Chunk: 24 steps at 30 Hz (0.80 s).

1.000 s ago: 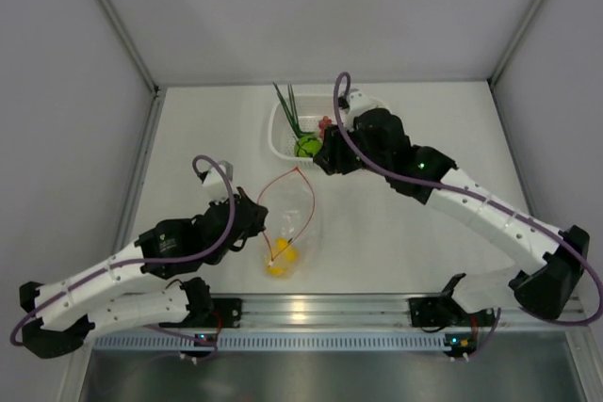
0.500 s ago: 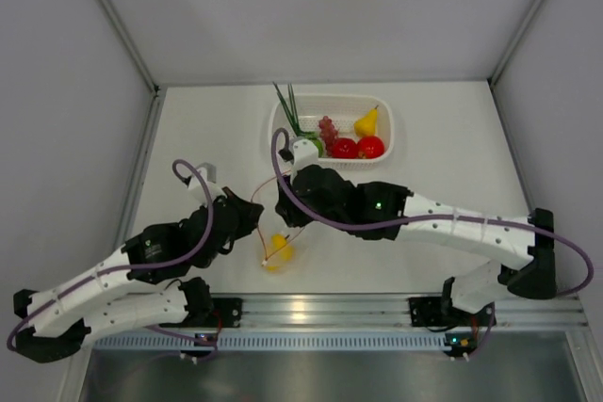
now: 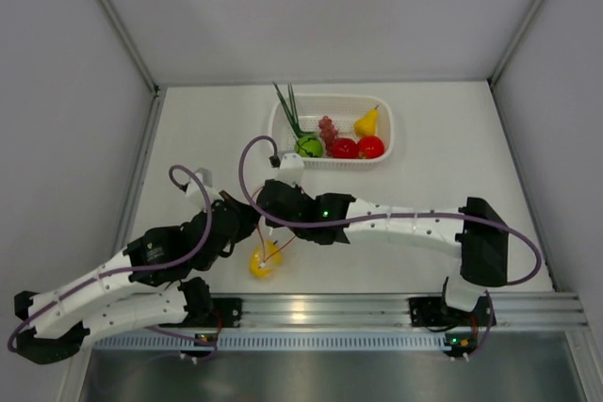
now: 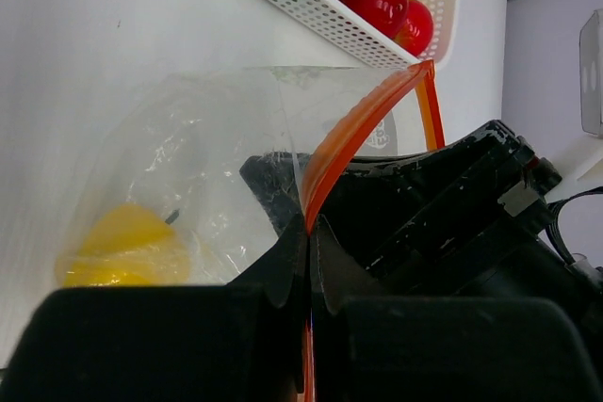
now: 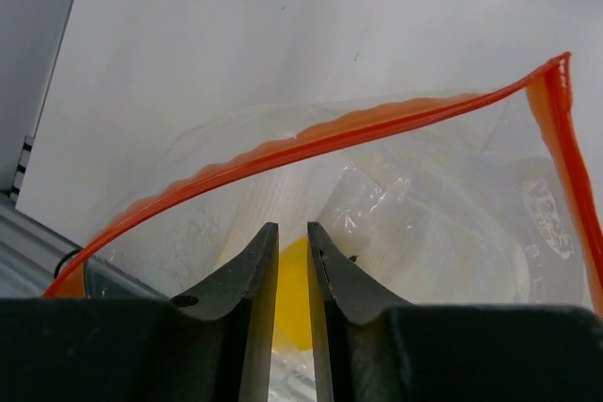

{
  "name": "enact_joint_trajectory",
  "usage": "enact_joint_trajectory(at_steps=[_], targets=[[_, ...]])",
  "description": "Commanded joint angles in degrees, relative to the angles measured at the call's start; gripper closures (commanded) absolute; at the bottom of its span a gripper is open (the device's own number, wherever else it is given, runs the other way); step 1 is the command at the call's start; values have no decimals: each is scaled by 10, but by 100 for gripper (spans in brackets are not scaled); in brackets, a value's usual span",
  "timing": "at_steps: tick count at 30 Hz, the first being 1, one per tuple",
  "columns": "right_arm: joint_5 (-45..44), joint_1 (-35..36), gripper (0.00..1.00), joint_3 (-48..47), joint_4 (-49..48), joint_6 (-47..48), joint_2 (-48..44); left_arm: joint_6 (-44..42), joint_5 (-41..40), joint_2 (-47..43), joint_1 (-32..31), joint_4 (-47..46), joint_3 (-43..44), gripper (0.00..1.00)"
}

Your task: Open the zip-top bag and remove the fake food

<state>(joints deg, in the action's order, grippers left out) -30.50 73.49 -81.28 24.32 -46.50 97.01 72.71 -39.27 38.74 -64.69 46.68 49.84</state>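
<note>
Swung from the basket (image 3: pixel 332 165) to the mouth of the open bag (image 5: pixel 424 195), your right gripper (image 5: pixel 292 233) has jaws barely parted, empty; left gripper (image 4: pixel 309 233) pinches the zip strip (image 4: pixel 353 134); one yellow fruit (image 4: pixel 118 237) left inside.

End effector (image 5: pixel 292 230), narrowly parted, above open zip-top bag (image 5: pixel 429 190)

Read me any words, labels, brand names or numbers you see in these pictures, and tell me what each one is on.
Pale print on the clear bag, near its side edge: too blurred to read.
Basket, arms and table: no text visible.
</note>
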Motion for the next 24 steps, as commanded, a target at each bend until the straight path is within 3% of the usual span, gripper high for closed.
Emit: enact_joint_trajectory(at_steps=[1,6,8,14,18,22,24], targets=[[-42,9,81,15,-85,-55,7,40,-24,-9,-3,-19,-14,100],[-47,17,82,32,-104,-54,14,66,-41,-19,-3,-19,-27,100],[-42,35,82,93,-182,-49,0,74,-53,-25,-3,-18,-37,100],[9,47,80,175,-236,9,-4,80,-66,-51,-3,-18,-48,100],[7,44,80,197,-222,72,-3,75,-64,-55,-3,-19,-48,100],[32,0,80,206,-168,58,-8,56,-49,-55,-4,-19,-33,100],[-17,-13,80,199,-136,55,-15,37,-33,-52,-3,-24,-18,100]])
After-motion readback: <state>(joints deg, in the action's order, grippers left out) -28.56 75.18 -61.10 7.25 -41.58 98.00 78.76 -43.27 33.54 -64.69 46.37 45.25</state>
